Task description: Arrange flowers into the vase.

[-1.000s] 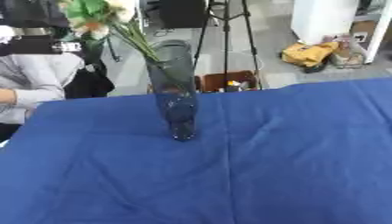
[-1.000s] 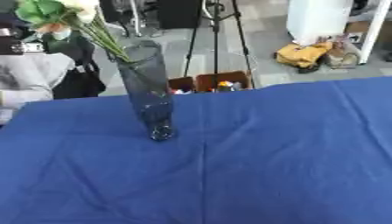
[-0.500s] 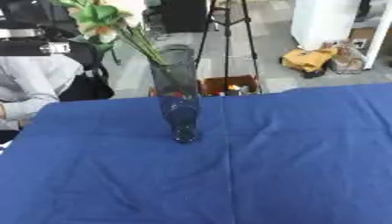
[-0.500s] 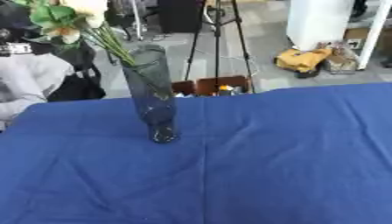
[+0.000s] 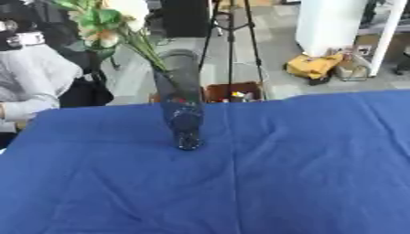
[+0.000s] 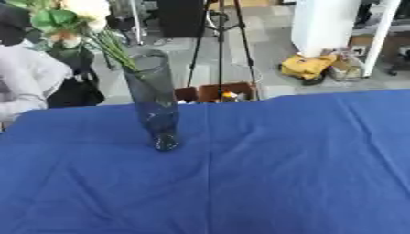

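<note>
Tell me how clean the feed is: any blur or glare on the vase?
Left eye view: vase and flowers look soft, edges smeared; no strong glare on the glass. Right eye view: equally soft; blue cloth evenly lit, only faint creases, no hard shadows.

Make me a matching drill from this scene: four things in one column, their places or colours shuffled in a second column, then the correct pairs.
Things:
1. vase
2. flowers
3. tablecloth
4. yellow bag

Places or colours:
A. lying on the floor beyond the table, right of the tripod
B. blue, covering the whole table
C. dark glass, standing on the left part of the table
D. white and green, stems down in the vase, heads leaning out to the left

Pairs: 1-C, 2-D, 3-B, 4-A
</note>
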Robot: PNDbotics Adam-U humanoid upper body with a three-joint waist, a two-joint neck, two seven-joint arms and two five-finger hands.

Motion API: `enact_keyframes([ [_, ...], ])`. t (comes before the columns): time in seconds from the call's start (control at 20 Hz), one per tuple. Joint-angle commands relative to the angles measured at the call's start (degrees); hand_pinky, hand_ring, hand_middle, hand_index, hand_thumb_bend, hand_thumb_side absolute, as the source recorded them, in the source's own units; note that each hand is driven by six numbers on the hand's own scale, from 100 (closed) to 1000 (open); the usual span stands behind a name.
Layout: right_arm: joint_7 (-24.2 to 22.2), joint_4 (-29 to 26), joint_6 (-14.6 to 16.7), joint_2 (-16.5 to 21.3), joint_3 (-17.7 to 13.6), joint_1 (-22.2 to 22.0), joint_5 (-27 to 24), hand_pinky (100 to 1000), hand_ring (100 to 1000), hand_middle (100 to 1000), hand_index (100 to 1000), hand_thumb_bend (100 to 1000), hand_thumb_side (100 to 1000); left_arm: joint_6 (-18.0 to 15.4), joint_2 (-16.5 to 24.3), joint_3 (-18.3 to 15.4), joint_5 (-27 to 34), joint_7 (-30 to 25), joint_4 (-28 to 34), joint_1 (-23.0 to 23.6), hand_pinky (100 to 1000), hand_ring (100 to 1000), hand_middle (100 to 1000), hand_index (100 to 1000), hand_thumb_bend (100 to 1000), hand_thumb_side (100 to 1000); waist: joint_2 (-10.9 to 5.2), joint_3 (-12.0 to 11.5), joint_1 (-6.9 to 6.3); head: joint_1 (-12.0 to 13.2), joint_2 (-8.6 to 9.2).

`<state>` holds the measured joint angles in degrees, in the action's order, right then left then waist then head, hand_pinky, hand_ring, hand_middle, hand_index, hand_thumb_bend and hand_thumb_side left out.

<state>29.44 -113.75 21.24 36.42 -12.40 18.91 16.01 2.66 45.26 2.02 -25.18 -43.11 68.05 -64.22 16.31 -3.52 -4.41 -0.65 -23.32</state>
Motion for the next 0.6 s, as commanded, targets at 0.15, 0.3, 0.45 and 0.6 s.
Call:
enact_keyframes([
  [0.15,0.21,-0.84,-0.02,1.63,-0.73,0.50,-0.15,763,822,783,834,100,781,0.48,2.72,-0.27,1.30,2.50,1.85,-0.43,1000,1000,992,1000,583,1000,-2.15,0.02,0.91,-0.33,-0.19],
  [0.3,0.20,-0.84,-0.02,1.63,-0.73,0.50,-0.16,763,822,783,834,100,781,0.55,2.74,-0.16,1.43,2.71,1.87,-0.40,1000,1000,992,1000,583,1000,-2.15,0.02,0.91,-0.33,-0.19],
  [0.45,0.20,-0.84,-0.02,1.63,-0.73,0.50,-0.16,763,822,783,834,100,781,0.58,2.74,-0.13,1.46,2.76,1.87,-0.40,1000,1000,992,1000,583,1000,-2.15,0.03,0.91,-0.33,-0.19],
  [0.6,0.32,-0.84,0.01,1.63,-0.83,0.50,-0.16,761,822,783,834,100,783,0.46,2.78,-0.85,1.60,3.21,2.08,-0.34,1000,1000,970,1000,570,1000,-2.37,-0.08,1.08,-1.70,-0.09],
])
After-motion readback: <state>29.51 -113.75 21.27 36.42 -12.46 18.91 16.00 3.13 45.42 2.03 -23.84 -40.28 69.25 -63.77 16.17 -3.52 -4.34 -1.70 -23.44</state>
